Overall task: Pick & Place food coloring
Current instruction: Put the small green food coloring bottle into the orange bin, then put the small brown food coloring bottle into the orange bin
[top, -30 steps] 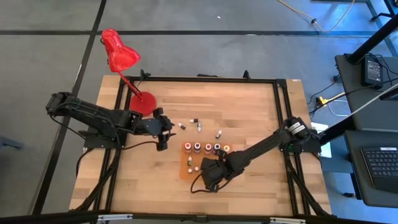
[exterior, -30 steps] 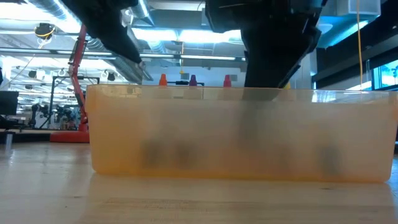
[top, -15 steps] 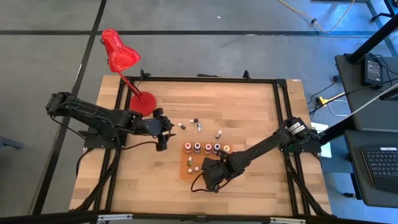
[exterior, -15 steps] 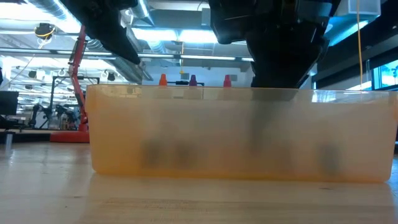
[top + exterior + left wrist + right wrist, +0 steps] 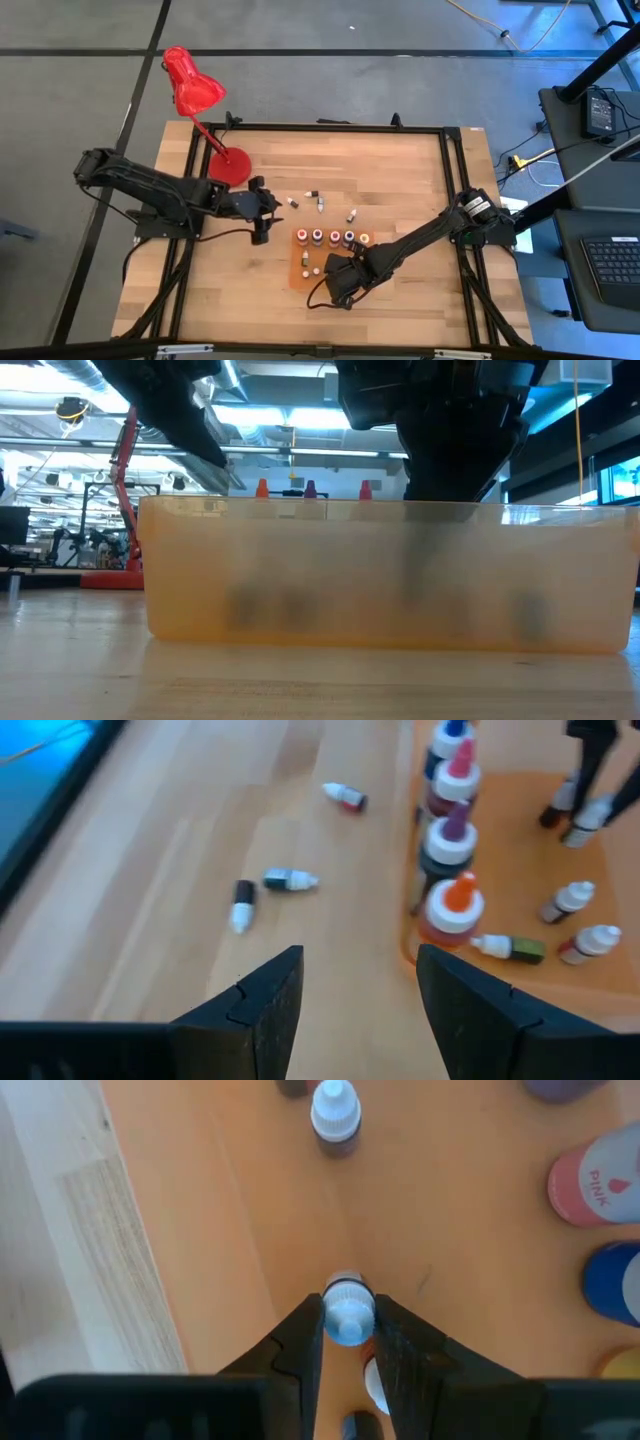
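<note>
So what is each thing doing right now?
Right gripper: fingers shut on a small white-capped dropper, over the orange tray.
Left gripper: open, empty, above bare table.
Four droppers on the table: lying down.
Big bottles: upright in a row.
Red lamp: standing.

Wood, plastic and matt black

Worktop (image 5: 400,180): pale wood planks, matt grain. Tray (image 5: 380,575): translucent orange plastic, smooth. Dropper bottle (image 5: 347,1320): glossy white plastic cap. Right gripper (image 5: 350,1342): matt black fingers. Lamp (image 5: 195,85): glossy red.
</note>
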Robot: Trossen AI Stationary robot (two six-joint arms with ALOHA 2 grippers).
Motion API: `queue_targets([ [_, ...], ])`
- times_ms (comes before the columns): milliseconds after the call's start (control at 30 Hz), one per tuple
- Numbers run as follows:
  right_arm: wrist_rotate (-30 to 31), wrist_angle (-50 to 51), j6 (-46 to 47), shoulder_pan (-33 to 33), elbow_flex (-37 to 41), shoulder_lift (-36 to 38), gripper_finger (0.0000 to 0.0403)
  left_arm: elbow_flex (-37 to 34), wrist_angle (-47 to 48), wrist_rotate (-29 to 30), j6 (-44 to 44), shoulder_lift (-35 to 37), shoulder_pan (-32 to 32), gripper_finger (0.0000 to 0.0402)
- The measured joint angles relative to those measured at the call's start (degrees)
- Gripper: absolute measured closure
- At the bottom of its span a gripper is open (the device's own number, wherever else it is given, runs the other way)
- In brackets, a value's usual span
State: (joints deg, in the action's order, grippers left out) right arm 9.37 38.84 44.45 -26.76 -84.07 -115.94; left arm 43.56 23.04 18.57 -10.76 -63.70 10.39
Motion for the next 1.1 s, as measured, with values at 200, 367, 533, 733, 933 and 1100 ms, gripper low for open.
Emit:
queue_targets([
  [200,0.0,0.0,-0.1,0.0,0.0,0.0,0.0314,-5.4,-8.1,-3.1,1.3,0.0,-1.3,0.0208],
  [367,0.0,0.0,0.0,0.0,0.0,0.0,0.0314,-6.6,-8.6,-3.3,2.5,0.4,-2.3,0.0210],
  [533,0.0,0.0,0.0,0.0,0.0,0.0,0.0314,-6.7,-8.7,-3.3,4.1,0.3,-3.4,0.0208],
  [733,0.1,0.0,0.0,0.0,0.0,0.0,0.0286,-6.7,-8.7,-5.2,6.3,-0.3,-3.9,0.0209],
  [933,0.1,0.0,-0.2,0.0,0.0,0.1,0.0231,-6.7,-8.7,-5.2,8.9,-0.3,-3.9,0.0210],
  [1100,1.4,1.7,-1.3,-0.9,-2.1,2.3,0.0210,-9.3,-13.6,-5.0,11.2,-0.3,-4.5,0.0208],
])
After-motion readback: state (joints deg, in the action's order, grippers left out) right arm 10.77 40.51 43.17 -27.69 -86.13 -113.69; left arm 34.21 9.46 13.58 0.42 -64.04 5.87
